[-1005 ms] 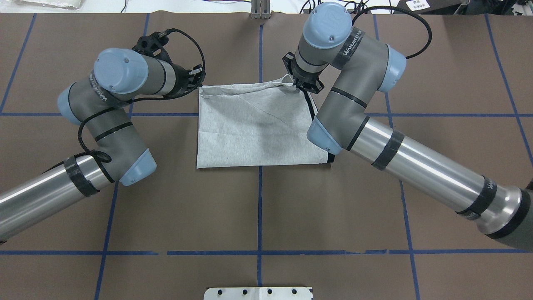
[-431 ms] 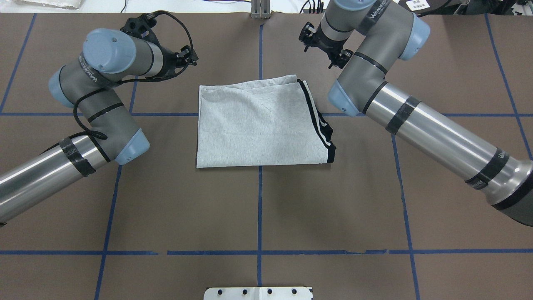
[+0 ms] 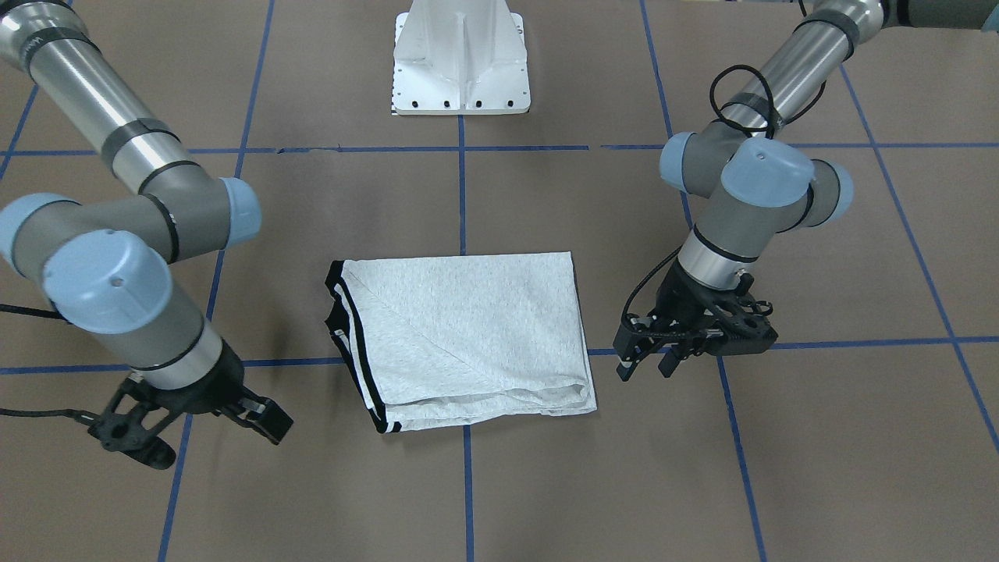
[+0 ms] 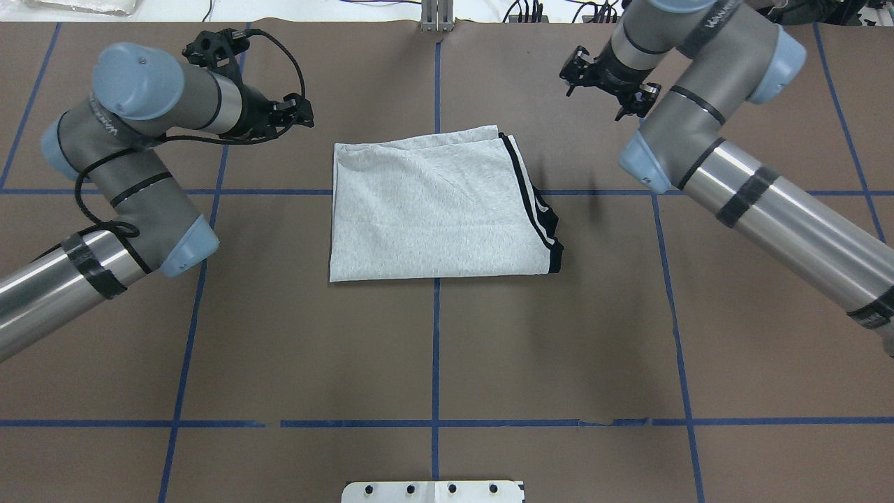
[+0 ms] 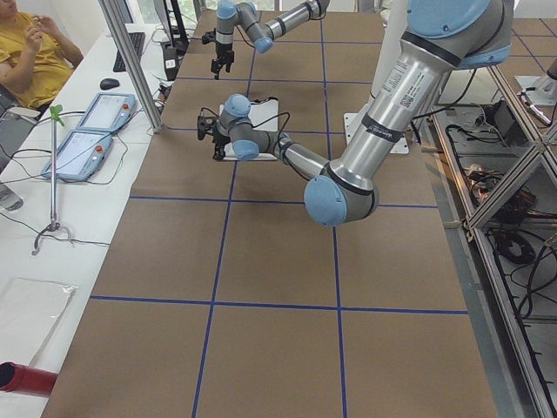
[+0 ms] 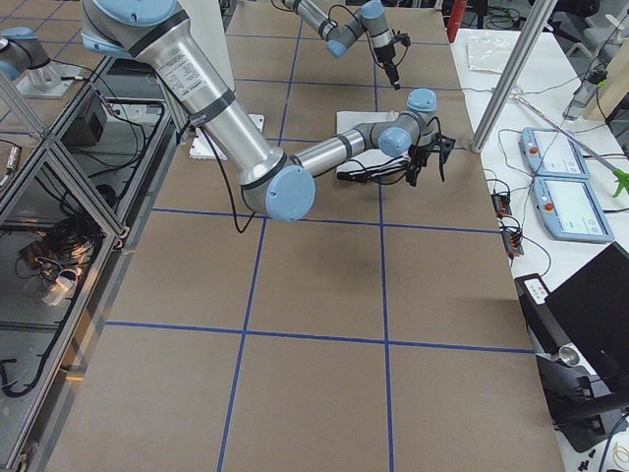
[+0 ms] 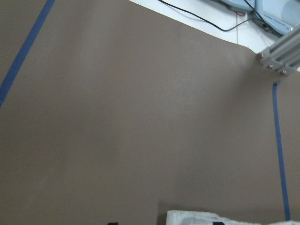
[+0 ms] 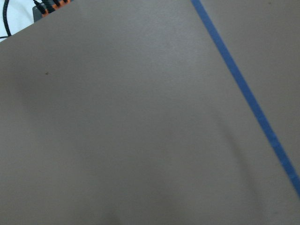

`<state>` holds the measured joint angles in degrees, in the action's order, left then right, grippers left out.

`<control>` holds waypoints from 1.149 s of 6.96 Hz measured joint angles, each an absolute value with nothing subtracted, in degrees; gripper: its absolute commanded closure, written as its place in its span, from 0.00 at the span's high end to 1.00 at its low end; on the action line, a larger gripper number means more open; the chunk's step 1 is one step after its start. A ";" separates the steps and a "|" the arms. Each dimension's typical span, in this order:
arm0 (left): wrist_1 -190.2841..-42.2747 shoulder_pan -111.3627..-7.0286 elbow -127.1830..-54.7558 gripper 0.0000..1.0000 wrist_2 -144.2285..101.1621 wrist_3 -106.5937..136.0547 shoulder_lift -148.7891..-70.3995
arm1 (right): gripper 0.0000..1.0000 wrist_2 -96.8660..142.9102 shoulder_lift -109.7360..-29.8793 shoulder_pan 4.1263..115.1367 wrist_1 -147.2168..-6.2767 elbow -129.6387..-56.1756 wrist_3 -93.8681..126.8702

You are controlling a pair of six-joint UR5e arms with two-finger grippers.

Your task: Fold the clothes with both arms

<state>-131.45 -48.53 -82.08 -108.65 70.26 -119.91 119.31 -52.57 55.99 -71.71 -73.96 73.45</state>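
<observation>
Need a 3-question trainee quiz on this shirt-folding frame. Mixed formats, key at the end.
1. True or false: the right gripper is gripping the folded T-shirt.
2. The T-shirt's black stripes run along the edge on: A) the robot's right side, B) the robot's left side, C) the near side, toward the robot.
3. Fill in: the left gripper hangs beside the T-shirt, apart from it, with its jaws ___.

Key: 1 false (it is clear of the cloth, jaws open); 2 A; 3 open.
</observation>
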 measured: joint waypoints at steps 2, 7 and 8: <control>-130.59 -53.17 -88.41 0.82 -114.44 53.91 -111.91 | 1.00 122.66 -61.70 61.24 -77.73 -82.80 55.82; -126.06 -69.73 -93.13 0.88 -128.27 23.63 -99.06 | 1.00 129.51 -74.29 74.60 -91.81 -93.75 25.37; -121.95 -72.90 -93.61 0.93 -128.85 15.39 -97.80 | 1.00 130.11 -76.78 76.67 -91.90 -93.94 21.41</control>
